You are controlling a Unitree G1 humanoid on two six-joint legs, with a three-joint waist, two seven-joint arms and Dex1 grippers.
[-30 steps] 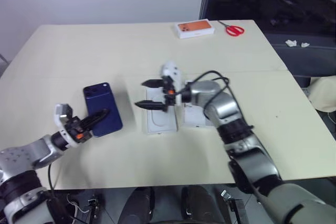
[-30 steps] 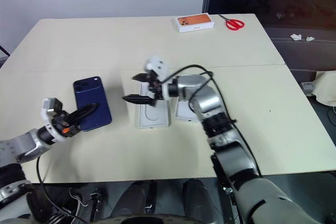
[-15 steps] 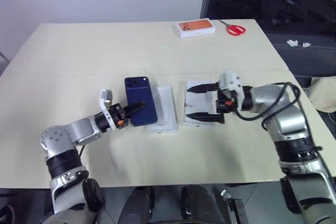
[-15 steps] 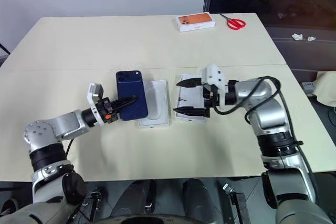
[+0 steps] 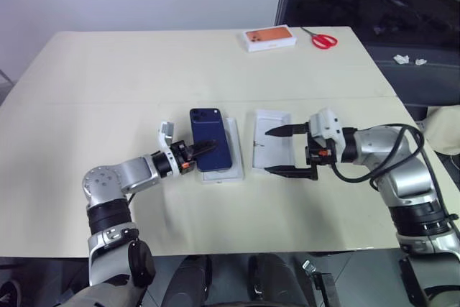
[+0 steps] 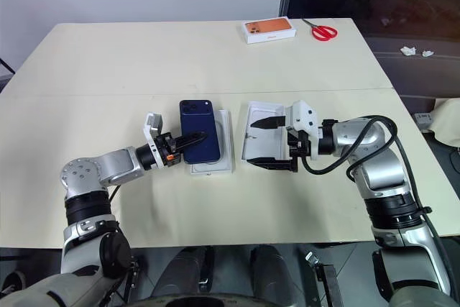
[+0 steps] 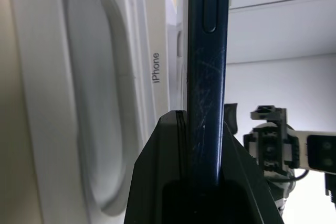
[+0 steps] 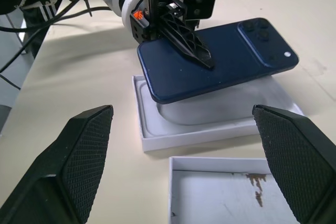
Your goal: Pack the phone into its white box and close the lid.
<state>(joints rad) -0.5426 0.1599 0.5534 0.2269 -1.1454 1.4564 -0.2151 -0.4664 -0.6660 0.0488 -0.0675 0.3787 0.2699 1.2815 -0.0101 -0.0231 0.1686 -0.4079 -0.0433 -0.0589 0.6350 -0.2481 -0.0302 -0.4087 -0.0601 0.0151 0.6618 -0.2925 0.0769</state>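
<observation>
Left arm reaches in low from the left, forearm about level, pincer (image 5: 203, 149) pointing toward the middle and clamped flat on the phone (image 5: 212, 149), one finger on top, one underneath. Right arm comes in from the right, elbow bent, wrist turned inward, its pincer (image 5: 287, 151) pointing left with both fingers spread wide, holding nothing.

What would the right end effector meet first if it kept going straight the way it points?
Most likely the phone, held by the left end effector above the white insert. The open tray lies below its path, though depth is uncertain.
</observation>
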